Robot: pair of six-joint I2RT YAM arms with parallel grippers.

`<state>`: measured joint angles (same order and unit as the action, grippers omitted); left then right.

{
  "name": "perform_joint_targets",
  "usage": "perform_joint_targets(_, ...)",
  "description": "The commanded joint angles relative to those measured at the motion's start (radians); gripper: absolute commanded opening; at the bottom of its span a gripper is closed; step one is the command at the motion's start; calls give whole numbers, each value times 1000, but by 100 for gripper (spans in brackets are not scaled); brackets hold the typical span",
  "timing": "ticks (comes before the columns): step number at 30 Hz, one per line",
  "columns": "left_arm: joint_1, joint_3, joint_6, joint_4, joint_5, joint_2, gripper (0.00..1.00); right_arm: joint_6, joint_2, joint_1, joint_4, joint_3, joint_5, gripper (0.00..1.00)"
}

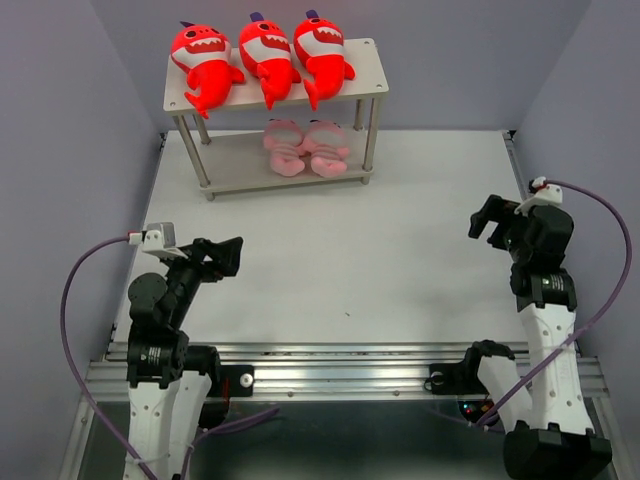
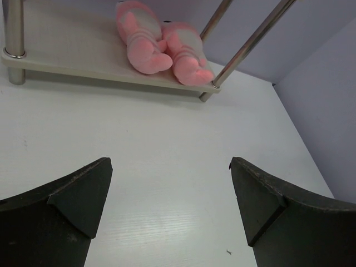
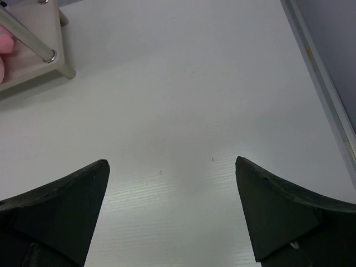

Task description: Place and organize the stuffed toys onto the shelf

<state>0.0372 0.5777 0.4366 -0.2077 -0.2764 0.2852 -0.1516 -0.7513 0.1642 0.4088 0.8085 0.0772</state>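
Red sharks [image 1: 268, 60]: three sitting side by side on the shelf's [image 1: 366, 62] top board.
Pink pigs [image 1: 303, 147]: two lying together on the lower board.
Left hand [image 2: 169, 162]: gaping wide, holding nothing, over the table [image 1: 350, 250].
Right hand [image 3: 172, 161]: gaping wide, holding nothing.

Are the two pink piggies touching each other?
Touching. The left wrist view shows the left pink pig pressed against the right pink pig, with no gap.
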Motion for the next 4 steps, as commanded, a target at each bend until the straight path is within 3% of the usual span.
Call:
perform_joint_targets(1,-3,-10,2,50,-4,3,99,-6,32,6,-25,3,-66,100)
perform_joint_targets(4,-3,-10,4,48,-4,2,99,20,44,6,-36,-12,-57,100)
